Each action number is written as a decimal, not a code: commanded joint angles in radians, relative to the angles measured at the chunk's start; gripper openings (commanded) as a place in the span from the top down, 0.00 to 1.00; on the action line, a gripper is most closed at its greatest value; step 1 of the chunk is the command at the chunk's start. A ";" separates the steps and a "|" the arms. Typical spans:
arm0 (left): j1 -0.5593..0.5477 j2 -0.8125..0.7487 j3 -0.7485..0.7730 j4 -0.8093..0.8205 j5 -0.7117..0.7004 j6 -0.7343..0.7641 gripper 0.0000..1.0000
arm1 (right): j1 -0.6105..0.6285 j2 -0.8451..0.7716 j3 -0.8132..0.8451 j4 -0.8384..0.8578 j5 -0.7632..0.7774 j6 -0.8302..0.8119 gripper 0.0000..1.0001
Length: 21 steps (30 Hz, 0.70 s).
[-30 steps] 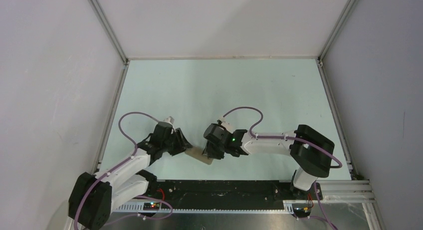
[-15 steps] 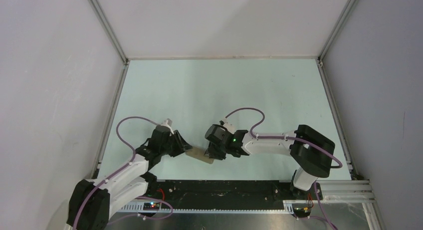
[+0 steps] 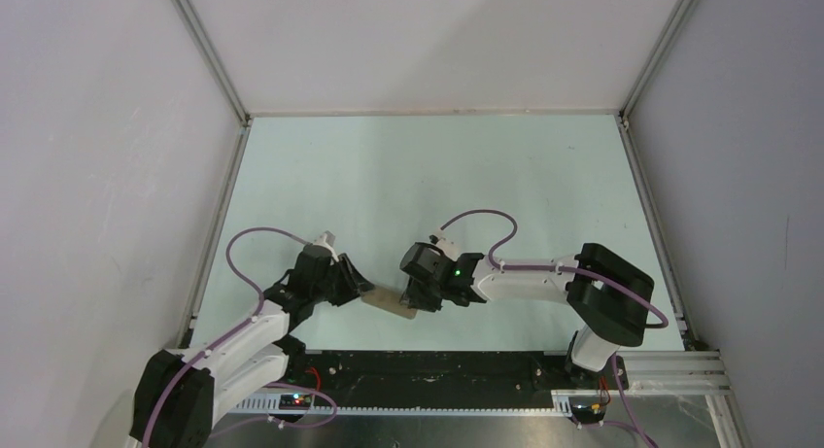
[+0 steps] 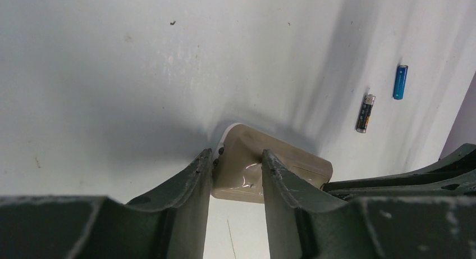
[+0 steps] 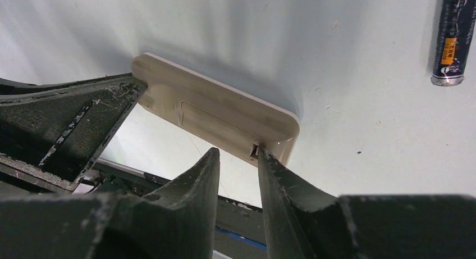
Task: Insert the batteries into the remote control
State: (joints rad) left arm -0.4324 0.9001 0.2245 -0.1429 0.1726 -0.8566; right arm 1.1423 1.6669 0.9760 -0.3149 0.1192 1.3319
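The remote control [image 3: 393, 302] hangs just above the near table edge, between both grippers, with its plain beige back [image 5: 216, 116] showing. My left gripper [image 4: 236, 153] is shut on its left end [image 4: 241, 169], one finger on the face and one on the back. My right gripper [image 5: 236, 152] stands open with nothing between its fingers. Its right fingertip [image 5: 262, 158] touches the notch at the end of the back cover panel [image 5: 213, 119]. The batteries lie apart on the table, the black one [image 4: 365, 113] [image 5: 452, 37] next to the blue one [image 4: 399, 82]. Neither shows in the top view.
The pale green table [image 3: 437, 176] stretches away behind the arms, fenced by white walls and aluminium posts [image 3: 209, 54]. A black base rail [image 3: 437, 365] runs along the near edge just below the remote.
My left gripper has narrowed onto the remote's end and the left arm has shifted slightly down and left. The right arm has barely moved.
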 commanded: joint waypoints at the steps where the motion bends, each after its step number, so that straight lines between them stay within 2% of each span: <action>1: -0.006 0.014 -0.040 -0.109 0.016 0.005 0.59 | -0.004 -0.008 -0.007 -0.039 0.008 0.001 0.64; 7: -0.012 0.000 -0.042 -0.109 0.025 -0.004 0.61 | -0.012 0.022 0.004 -0.083 -0.023 0.032 0.68; 14: -0.013 0.003 -0.040 -0.110 0.064 -0.010 0.75 | -0.013 0.064 0.029 -0.140 -0.040 0.051 0.70; 21: -0.049 0.060 -0.029 -0.110 0.066 -0.034 0.81 | -0.014 0.089 0.048 -0.157 -0.030 0.060 0.71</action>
State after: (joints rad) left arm -0.4347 0.9031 0.2226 -0.1253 0.1623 -0.8757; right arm 1.1263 1.7065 1.0241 -0.3801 0.0811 1.3796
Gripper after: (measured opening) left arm 0.268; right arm 0.295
